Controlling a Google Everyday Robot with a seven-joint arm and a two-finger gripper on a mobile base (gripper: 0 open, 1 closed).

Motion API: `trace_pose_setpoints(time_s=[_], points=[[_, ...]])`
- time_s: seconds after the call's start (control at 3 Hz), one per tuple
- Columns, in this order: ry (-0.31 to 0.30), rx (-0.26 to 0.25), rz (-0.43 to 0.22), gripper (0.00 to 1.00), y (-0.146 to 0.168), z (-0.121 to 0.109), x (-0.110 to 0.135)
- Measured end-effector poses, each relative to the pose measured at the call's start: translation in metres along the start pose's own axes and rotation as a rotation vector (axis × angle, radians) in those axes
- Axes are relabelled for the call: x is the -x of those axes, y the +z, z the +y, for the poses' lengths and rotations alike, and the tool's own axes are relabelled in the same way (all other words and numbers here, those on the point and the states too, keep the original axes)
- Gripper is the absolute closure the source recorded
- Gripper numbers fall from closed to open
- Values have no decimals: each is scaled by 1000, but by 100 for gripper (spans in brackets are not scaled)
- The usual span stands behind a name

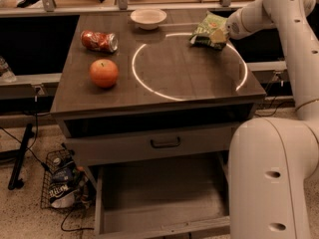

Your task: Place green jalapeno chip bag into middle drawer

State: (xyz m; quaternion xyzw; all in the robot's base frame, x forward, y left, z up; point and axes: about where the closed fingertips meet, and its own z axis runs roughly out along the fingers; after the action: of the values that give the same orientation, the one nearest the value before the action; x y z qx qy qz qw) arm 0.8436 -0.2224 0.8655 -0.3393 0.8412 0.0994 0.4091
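The green jalapeno chip bag (208,30) is at the far right of the wooden table top (164,83), tilted, on the rim of the white light ring. My gripper (222,34) reaches in from the right and is shut on the bag's right edge. The middle drawer (164,195) is pulled open at the bottom of the cabinet, and its bare grey floor holds nothing. It lies well below and in front of the bag.
A crushed red soda can (98,40), an orange-red round fruit (103,72) and a white bowl (148,18) stand on the table's left and back. A closed drawer front with a dark handle (165,143) sits above the open drawer. My white body (274,178) stands at the right. A wire basket (62,180) is on the floor at the left.
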Motion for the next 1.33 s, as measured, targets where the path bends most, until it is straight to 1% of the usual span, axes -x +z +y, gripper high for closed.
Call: trace_pose_setpoints(time_s=[0.33,0.67,1.0,1.33], points=[[-173,55,-47,100,-50,37,50],[-268,74,-51,100,-99,63,75],[-280,70,-58,100,-109,68,82],[-298,92,-63,100,-108,74,82]])
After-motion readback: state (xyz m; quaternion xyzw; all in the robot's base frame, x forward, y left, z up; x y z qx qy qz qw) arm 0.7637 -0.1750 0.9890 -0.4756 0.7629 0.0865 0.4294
